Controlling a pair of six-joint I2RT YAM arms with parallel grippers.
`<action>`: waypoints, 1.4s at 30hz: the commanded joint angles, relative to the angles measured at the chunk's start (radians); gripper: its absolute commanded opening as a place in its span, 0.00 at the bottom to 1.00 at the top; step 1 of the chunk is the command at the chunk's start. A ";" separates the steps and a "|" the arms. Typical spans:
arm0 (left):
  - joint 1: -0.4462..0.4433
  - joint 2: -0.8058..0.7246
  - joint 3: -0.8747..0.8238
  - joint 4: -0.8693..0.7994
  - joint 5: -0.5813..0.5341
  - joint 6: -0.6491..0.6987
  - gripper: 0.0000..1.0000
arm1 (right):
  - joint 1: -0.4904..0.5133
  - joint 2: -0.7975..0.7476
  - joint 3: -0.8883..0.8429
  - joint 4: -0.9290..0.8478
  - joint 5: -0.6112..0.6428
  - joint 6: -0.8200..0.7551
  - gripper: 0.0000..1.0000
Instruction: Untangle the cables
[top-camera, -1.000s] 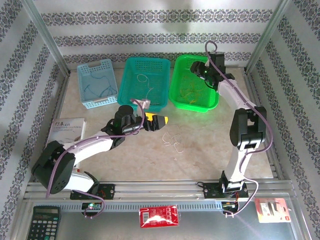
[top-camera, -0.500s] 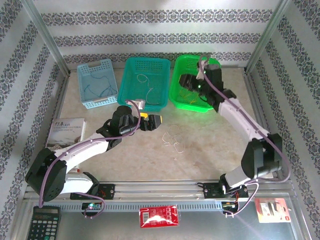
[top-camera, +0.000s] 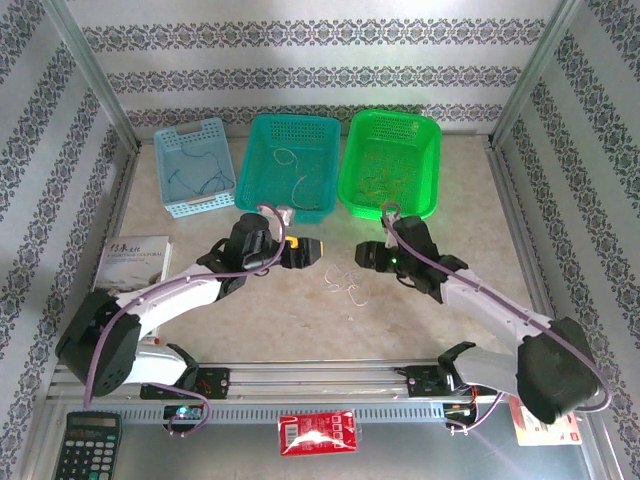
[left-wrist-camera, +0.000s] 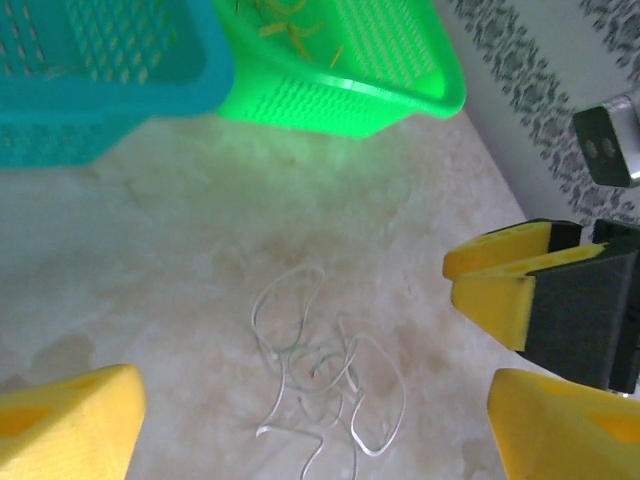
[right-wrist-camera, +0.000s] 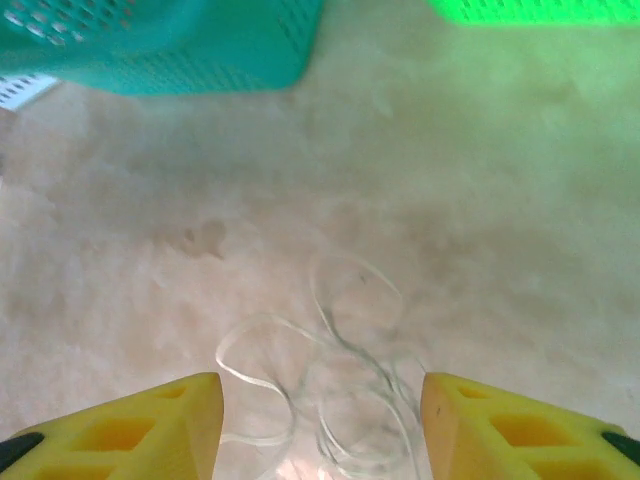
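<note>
- Cables (left-wrist-camera: 322, 385): thin, white, curly strands lie in a loose tangle on the bare beige table (top-camera: 290, 325). The tangle is in front of the gap between the teal basket (top-camera: 252, 165) and the green basket (top-camera: 428, 160), well apart from both.
- The strands loop over one another, and how many make up the tangle cannot be told.
- The left gripper (top-camera: 312, 250) hovers just to the left of the tangle, pointing toward it.
- In the left wrist view its yellow fingers (left-wrist-camera: 70, 425) stand wide apart, one at each lower corner. Between them are the table and the tangle lying on it. They clamp nothing.
- The right gripper (top-camera: 362, 256) sits on the other side, just right of the tangle and facing the left gripper.
- Its jaws are parted too and hold nothing. In the right wrist view the white loops lie on the table between and ahead of its yellow fingertips (right-wrist-camera: 150, 420).
- Both yellow fingers and the black body of the right gripper also show at the right edge of the left wrist view, near the tangle.
- More thin strands lie in the baskets along the far side of the table:
  - blue strands (top-camera: 190, 180) in the light blue basket (top-camera: 200, 207)
  - a pale strand (top-camera: 298, 185) in the teal basket
  - yellow-orange strands (top-camera: 380, 185) in the green basket
- A booklet (top-camera: 135, 258) lies at the left edge of the table.
- A calculator (top-camera: 85, 447), a red packet (top-camera: 318, 433) and a carded item (top-camera: 540, 420) sit along the near rail.
</note>
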 joint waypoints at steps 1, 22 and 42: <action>-0.016 0.052 0.004 -0.047 0.070 0.020 0.85 | 0.011 -0.062 -0.073 0.029 0.020 0.050 0.55; -0.095 0.393 0.122 0.084 0.095 -0.006 0.61 | 0.011 -0.178 -0.166 0.042 0.026 0.097 0.55; -0.087 0.175 0.251 -0.141 0.151 0.058 0.00 | 0.008 -0.169 -0.085 0.068 -0.073 0.011 0.56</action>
